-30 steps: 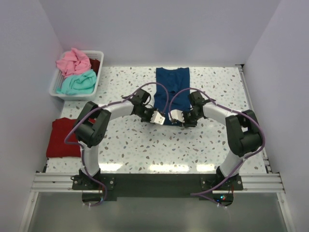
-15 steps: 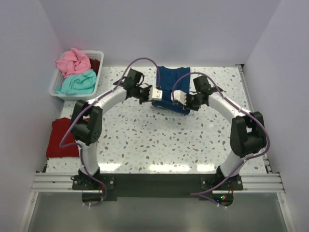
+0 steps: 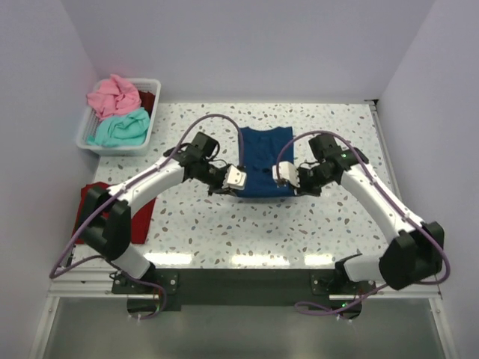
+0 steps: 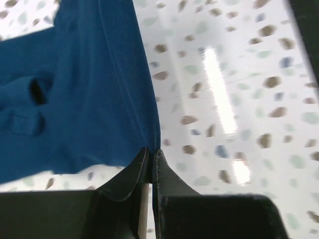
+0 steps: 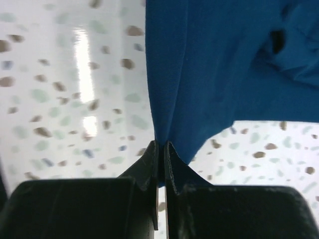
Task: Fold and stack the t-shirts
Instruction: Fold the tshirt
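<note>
The navy blue t-shirt [image 3: 263, 158] lies mid-table [image 3: 224, 224], toward the far side; the left gripper [image 3: 238, 179] pinches its near left edge, jaws pressed together on cloth; the right gripper [image 3: 285, 176] likewise pinches the near right edge; the dark red t-shirt [image 3: 146, 211] lies near left; the pink t-shirt [image 3: 112, 96] and teal t-shirt [image 3: 120, 129] sit in the white basket [image 3: 118, 147], far left.

The navy blue cloth t-shirt [image 4: 89, 89] looks soft and matt, a fine knit. Under it the white speckled bench [image 4: 239, 74] is smooth and glossy, throwing back bright streaks of light. The left tool [image 4: 149, 152] and right tool [image 5: 162, 145] are black, dull matt plastic by the look of them.
</note>
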`<action>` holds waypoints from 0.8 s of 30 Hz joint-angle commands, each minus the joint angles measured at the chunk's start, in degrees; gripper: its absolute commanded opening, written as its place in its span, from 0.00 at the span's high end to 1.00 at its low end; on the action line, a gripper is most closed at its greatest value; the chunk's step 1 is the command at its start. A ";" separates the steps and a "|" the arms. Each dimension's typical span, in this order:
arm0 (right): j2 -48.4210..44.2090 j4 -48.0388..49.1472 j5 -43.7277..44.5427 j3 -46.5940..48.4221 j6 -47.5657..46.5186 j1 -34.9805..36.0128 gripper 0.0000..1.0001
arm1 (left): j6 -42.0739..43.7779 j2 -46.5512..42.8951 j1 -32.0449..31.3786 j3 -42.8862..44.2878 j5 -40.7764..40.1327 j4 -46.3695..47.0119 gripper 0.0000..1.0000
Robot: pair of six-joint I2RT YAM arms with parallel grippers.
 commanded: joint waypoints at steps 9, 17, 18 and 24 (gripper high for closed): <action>-0.17 -19.65 -3.43 10.17 -0.94 -0.43 1.00 | -7.18 -7.68 4.46 7.67 9.74 -14.11 1.00; 17.78 -13.79 -2.91 19.50 -4.46 -3.60 1.00 | -10.43 12.63 7.89 23.95 7.99 -9.72 1.00; 19.45 -12.64 -2.82 19.85 -4.02 -4.04 1.00 | -11.40 14.03 7.89 24.30 7.37 -8.05 1.00; 28.87 -5.27 -1.07 18.73 -3.40 -5.62 1.00 | -17.20 25.20 8.42 29.65 4.99 0.75 1.00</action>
